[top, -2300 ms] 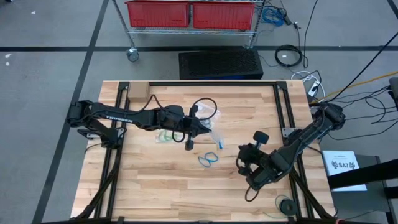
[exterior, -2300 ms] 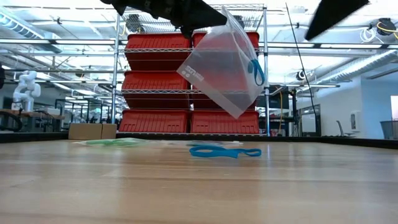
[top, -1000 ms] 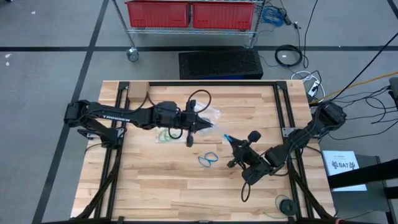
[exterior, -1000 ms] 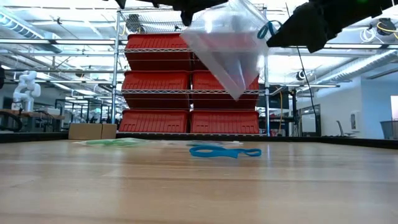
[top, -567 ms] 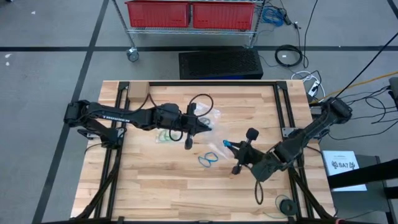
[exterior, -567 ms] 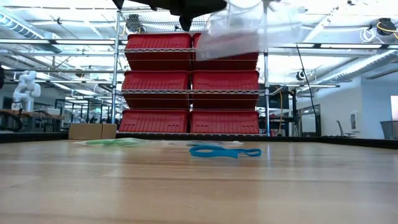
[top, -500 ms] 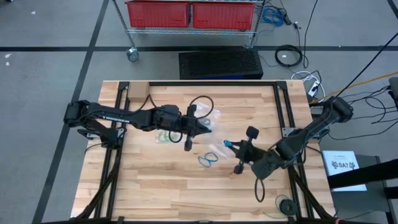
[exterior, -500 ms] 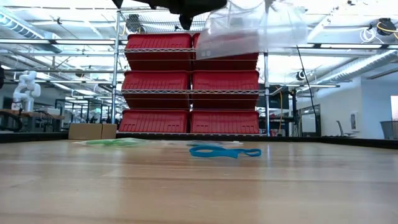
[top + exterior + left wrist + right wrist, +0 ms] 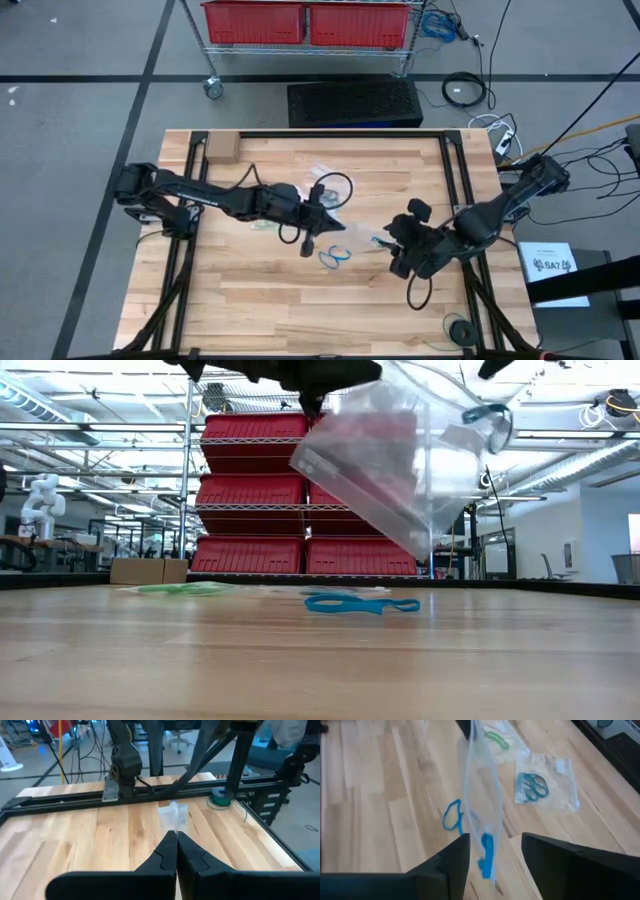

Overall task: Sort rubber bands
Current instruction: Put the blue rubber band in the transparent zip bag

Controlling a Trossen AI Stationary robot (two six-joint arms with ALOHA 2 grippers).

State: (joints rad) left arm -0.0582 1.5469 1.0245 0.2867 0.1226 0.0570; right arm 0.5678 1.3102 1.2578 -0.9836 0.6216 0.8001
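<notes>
In the high view the lower half of the counter (image 9: 250,310) lies bare, open to approach from the frame's bottom edge. The middle is crowded: the left tool (image 9: 335,224), pinched shut on a clear bag (image 9: 400,460), hangs that bag across the centre. Facing it from the right, the right tool (image 9: 392,243) stands with its fingers apart, just beside the bag. Under them lies a blue rubber band (image 9: 334,258); the low view shows clear air between it and the bag. A bagged green band (image 9: 266,222) sits under the left arm, left of centre. Black rails (image 9: 340,134) (low ones) fence the upper edge and both sides.
</notes>
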